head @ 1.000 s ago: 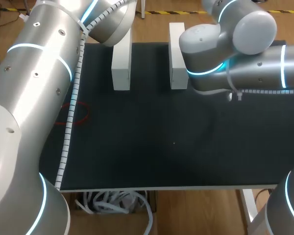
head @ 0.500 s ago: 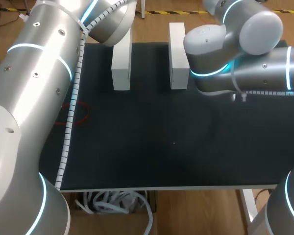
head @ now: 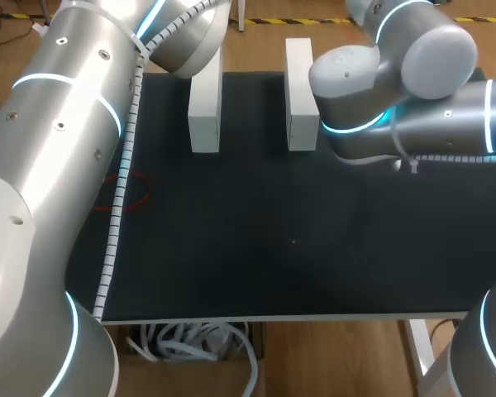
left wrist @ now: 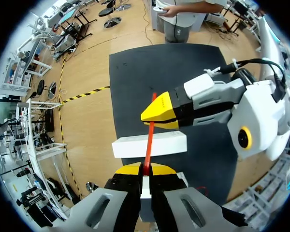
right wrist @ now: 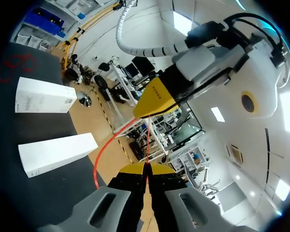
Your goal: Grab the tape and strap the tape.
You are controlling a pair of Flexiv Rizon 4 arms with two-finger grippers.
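We note red tape (left wrist: pixel 150 126) spanning air between both arms, above white block (left wrist: pixel 171 144) on desk (head: pixel 273 248). Left fingers (left wrist: pixel 128 170) pinched narrow on one end, right fingers (right wrist: pixel 157 168) likewise on other. We judge two-end hold readies tape for strapping across block.

No legible text, labels or numbers.

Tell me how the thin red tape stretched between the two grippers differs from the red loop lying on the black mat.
The red tape is up in the air, pinched by the left gripper and the right gripper; the red loop lies on the black mat, touched by neither. The held tape runs straight between them; the loop is curled. Both are thin and red.
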